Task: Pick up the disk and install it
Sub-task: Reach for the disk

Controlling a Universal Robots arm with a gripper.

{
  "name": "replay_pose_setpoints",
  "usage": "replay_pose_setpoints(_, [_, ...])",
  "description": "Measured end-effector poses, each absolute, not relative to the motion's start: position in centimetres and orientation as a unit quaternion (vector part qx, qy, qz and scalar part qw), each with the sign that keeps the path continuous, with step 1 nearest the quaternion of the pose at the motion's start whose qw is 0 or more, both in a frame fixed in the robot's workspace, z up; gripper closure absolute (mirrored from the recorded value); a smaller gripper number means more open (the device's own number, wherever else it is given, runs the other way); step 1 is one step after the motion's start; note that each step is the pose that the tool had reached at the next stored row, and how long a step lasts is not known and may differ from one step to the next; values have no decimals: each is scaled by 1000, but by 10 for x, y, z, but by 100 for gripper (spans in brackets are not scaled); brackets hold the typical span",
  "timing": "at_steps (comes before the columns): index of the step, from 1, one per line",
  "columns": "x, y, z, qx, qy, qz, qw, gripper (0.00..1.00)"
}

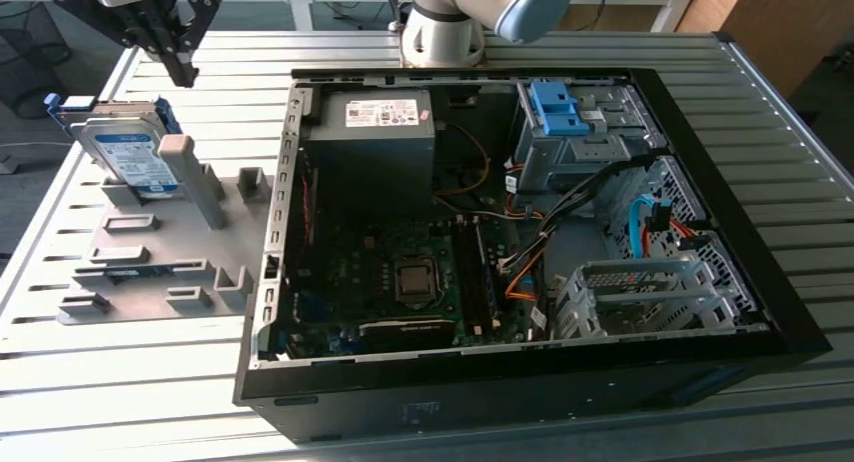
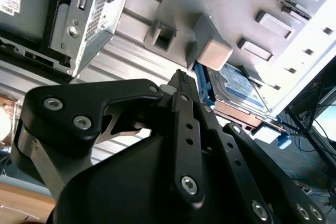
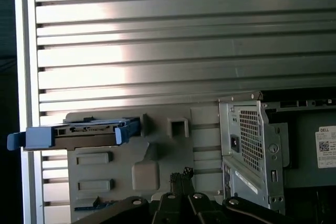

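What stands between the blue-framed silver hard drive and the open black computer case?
In the exterior view, a tall grey upright post and a shorter grey block.

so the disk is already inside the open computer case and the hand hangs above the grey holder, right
No. The disk stands upright in the grey holder, outside the computer case, as the exterior view shows. The hand does hang above the holder.

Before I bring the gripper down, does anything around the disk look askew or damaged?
Nothing damaged or spilled. The disk stands on edge in the grey fixture, upright beside a post: nothing looks askew. The gripper hangs above the fixture, shut, empty.
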State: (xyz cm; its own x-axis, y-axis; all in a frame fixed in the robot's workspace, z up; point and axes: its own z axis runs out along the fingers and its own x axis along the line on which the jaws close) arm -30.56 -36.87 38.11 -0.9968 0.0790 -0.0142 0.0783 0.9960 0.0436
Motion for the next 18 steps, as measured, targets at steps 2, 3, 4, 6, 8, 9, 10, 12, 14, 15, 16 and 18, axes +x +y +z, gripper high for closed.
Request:
replay_pose_setpoints(2, [-312, -368, 381, 39, 999, 21, 8, 89])
replay_pose_setpoints(3, [-315, -368, 380, 39, 999, 21, 7, 89])
replay_pose_setpoints(4, [-318, -368, 380, 39, 999, 21, 7, 89])
replay_pose_setpoints(6, [-320, -368, 379, 39, 999, 21, 7, 89])
replay_pose_setpoints(8, [-321, -368, 379, 39, 999, 21, 7, 89])
replay_pose_setpoints(9, [-321, -368, 379, 39, 999, 21, 7, 89])
replay_pose_setpoints(10, [-321, -368, 379, 39, 999, 21, 7, 89])
replay_pose_setpoints(12, [-321, -368, 379, 39, 999, 21, 6, 89])
replay_pose_setpoints(14, [-321, -368, 379, 39, 999, 21, 7, 89])
replay_pose_setpoints(15, [-321, -368, 379, 39, 999, 21, 7, 89])
replay_pose_setpoints(16, [-321, -368, 379, 39, 999, 21, 7, 89])
replay_pose_setpoints(18, [-323, -368, 379, 39, 999, 21, 7, 89])
